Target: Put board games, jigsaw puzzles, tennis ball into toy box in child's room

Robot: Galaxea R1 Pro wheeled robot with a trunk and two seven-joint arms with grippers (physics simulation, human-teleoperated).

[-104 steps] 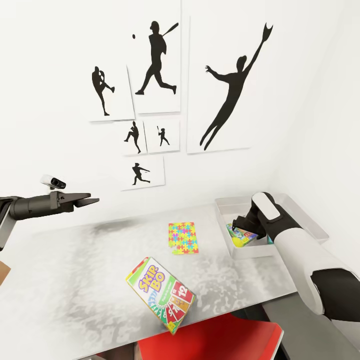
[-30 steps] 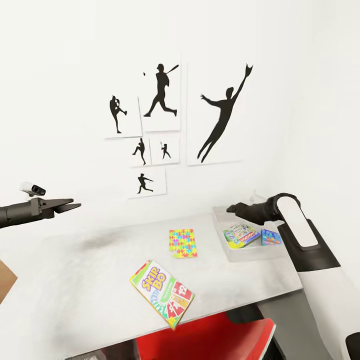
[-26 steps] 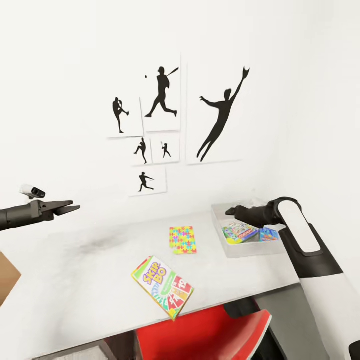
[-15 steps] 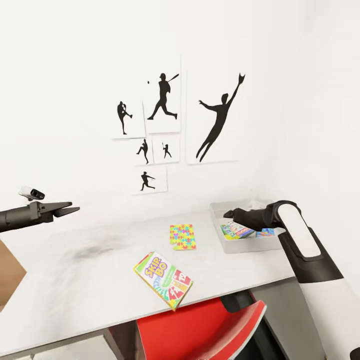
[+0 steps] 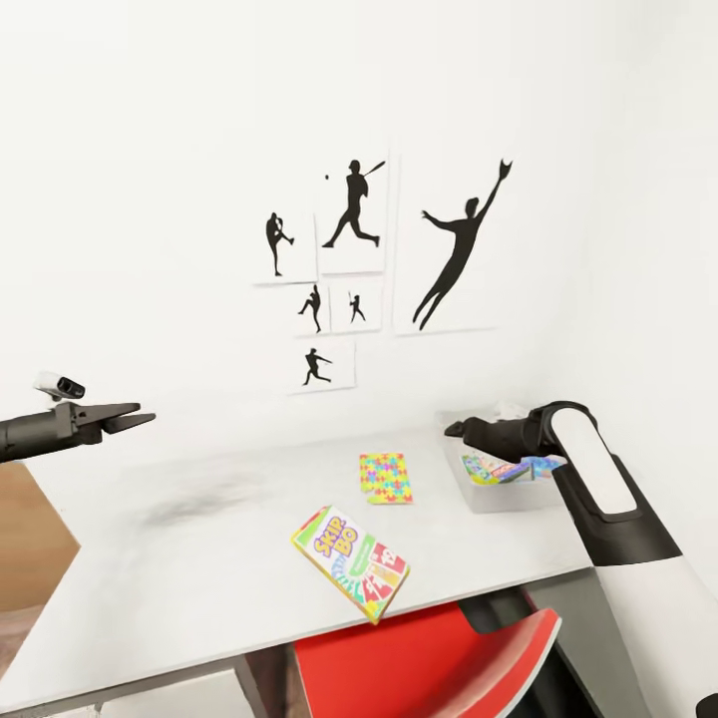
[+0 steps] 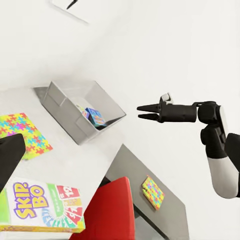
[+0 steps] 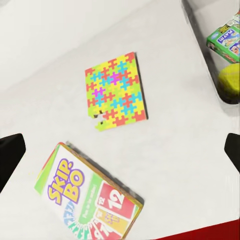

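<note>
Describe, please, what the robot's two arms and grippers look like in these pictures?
Both arms have glossy white shell segments joined by black sections. The right gripper is dark grey to black, tapering to two slim pointed jaws, with a small white block on its wrist. The left gripper is equally dark and pointed, and carries a small white camera with a dark lens above it.

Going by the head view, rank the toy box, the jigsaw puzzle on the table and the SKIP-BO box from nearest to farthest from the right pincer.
1. toy box, just beneath the right pincer, at the table's right end.
2. jigsaw puzzle, mid-table, to the pincer's left.
3. SKIP-BO box, at the table's front edge.
</note>
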